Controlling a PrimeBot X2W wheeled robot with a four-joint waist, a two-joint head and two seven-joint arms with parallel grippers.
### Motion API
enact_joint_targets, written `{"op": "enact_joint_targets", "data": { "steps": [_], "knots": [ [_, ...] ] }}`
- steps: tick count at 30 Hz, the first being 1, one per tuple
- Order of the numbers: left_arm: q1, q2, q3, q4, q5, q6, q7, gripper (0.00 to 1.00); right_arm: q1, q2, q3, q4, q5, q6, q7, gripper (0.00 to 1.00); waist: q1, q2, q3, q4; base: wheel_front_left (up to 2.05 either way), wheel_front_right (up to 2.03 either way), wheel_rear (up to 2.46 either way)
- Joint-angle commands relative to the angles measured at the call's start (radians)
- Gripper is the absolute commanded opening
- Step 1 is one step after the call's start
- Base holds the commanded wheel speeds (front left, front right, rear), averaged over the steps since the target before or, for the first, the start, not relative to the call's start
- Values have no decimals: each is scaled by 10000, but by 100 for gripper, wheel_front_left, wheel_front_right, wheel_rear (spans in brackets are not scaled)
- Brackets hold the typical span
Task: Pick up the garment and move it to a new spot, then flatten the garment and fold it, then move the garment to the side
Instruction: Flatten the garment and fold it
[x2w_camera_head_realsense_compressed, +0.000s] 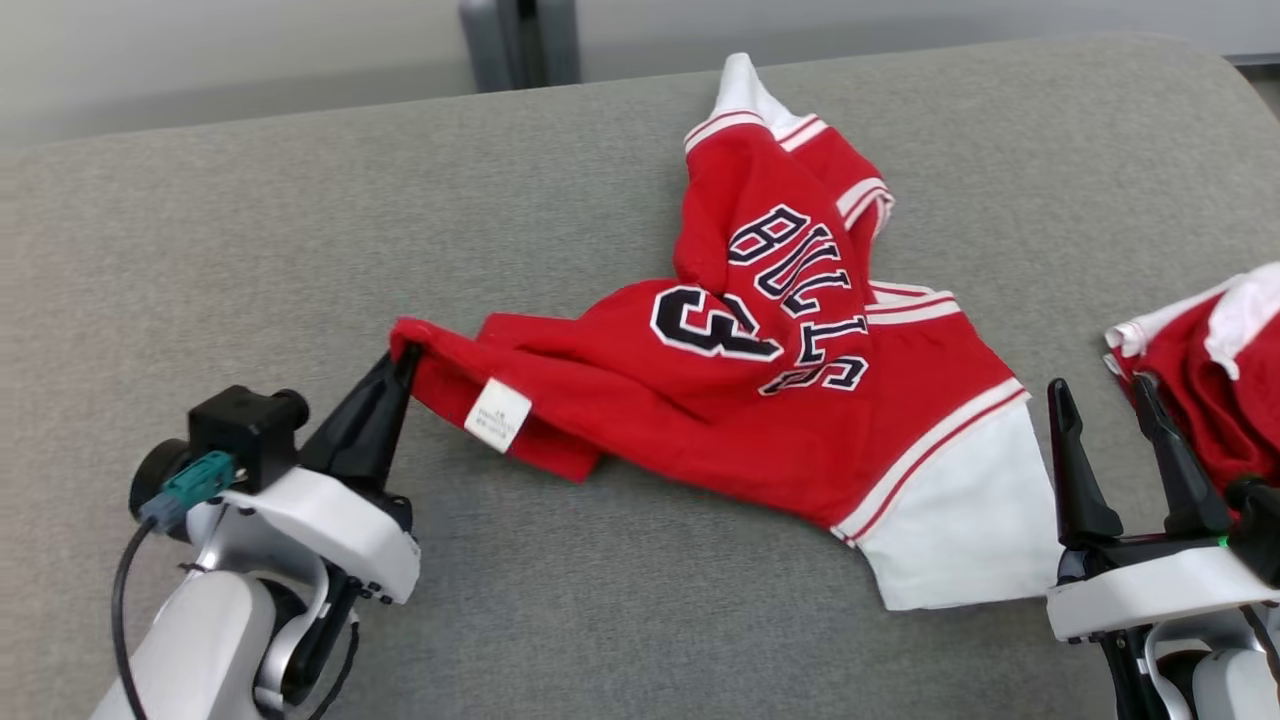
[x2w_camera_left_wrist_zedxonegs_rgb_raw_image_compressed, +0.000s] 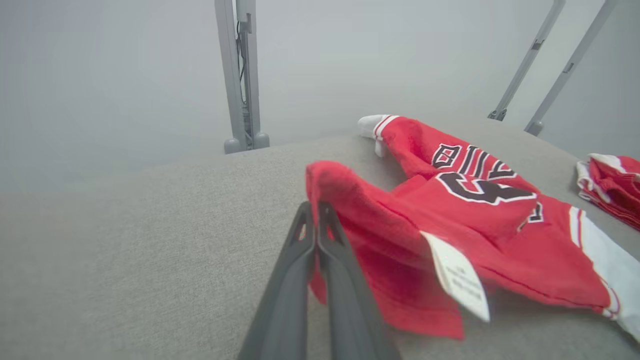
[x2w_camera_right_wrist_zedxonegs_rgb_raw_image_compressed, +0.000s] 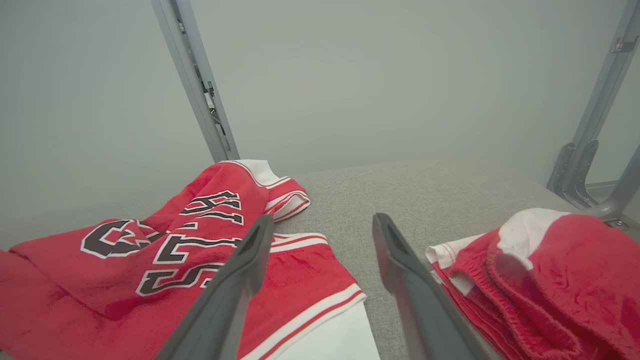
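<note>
left gripper (x2w_camera_left_wrist_zedxonegs_rgb_raw_image_compressed: 315, 207) pinching garment (x2w_camera_head_realsense_compressed: 760, 420) corner, right gripper (x2w_camera_right_wrist_zedxonegs_rgb_raw_image_compressed: 322, 220) agape

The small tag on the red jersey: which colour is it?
White fabric tag with faint print; clearest in head view.

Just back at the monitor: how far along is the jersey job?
Done: only the grasp; the left gripper is shut on the jersey at one corner. In hand: the pick-up, with most of the jersey lying crumpled on the grey surface. Left: moving it, flattening, folding, setting it aside. The right gripper is open and empty.
</note>
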Motion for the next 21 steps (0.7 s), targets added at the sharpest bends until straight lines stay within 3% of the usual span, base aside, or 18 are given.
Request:
{"op": "enact_joint_targets", "data": {
  "steps": [1,9,14,20,21],
  "knots": [
    [173,160,131,-350,61,149,-7,0,-82,-43,-62,-46,-74,-4,64,100,0,-1,-69,294,0,0,0],
    [1663,746,337,-1728,-333,576,744,0,-101,-43,-15,-155,-101,-4,334,100,0,-1,-109,831,0,0,0],
    [2891,578,353,-1831,-993,653,824,0,-40,-45,-108,-182,-92,-4,457,100,0,-1,-51,1063,0,0,0],
    [3205,239,333,-1110,-1385,623,634,0,-62,-45,-164,-218,-178,-4,604,100,0,-1,-114,1308,0,0,0],
    [3153,178,380,-955,-1448,651,597,41,-75,-46,-156,-228,-198,-4,649,100,0,-1,-140,1332,0,0,0]
  ]
}}
